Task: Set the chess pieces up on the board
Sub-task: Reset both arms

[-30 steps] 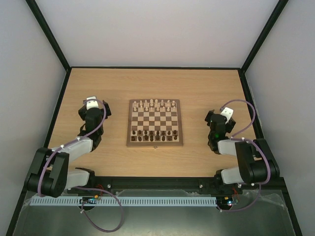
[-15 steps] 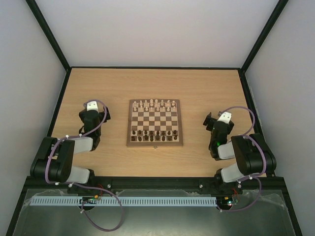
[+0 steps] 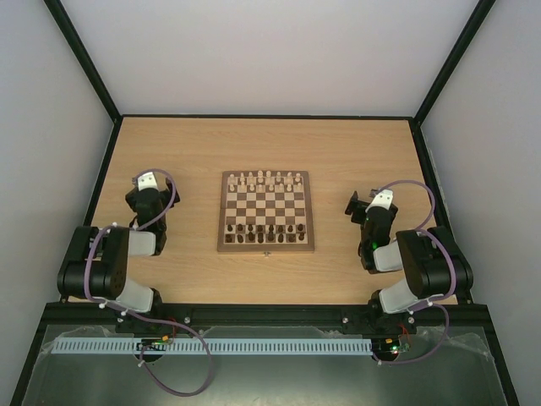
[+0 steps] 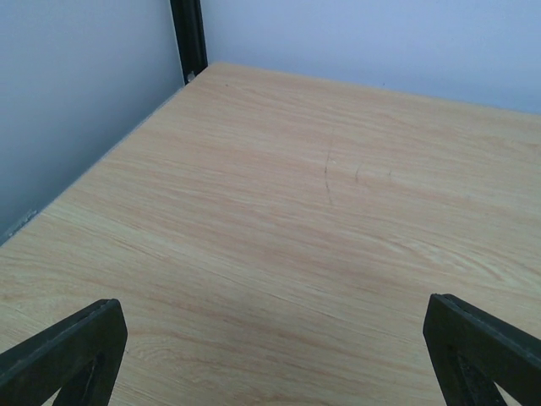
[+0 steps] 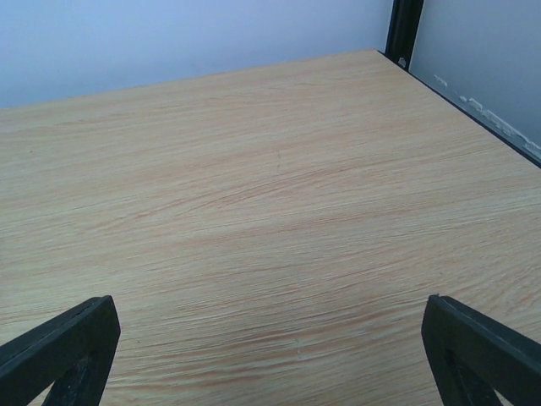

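The board (image 3: 266,211) lies in the middle of the table in the top view. Dark brown chess pieces (image 3: 265,230) stand in its two near rows. My left gripper (image 3: 142,184) sits over bare table well left of the board, open and empty; its fingertips (image 4: 68,351) frame only bare wood in the left wrist view. My right gripper (image 3: 365,203) sits over bare table right of the board, open and empty; its fingertips (image 5: 486,351) frame only bare wood in the right wrist view. The board is out of both wrist views.
Cream-white pieces (image 3: 267,178) fill the board's two far rows. Black frame posts (image 4: 189,38) (image 5: 404,30) and pale walls close the table's far corners. A black rail (image 3: 262,315) runs along the near edge by the arm bases.
Both arms still reach out over the table. The left gripper moved left and away from the board; the right gripper shifted slightly left and nearer. The pieces have not moved.
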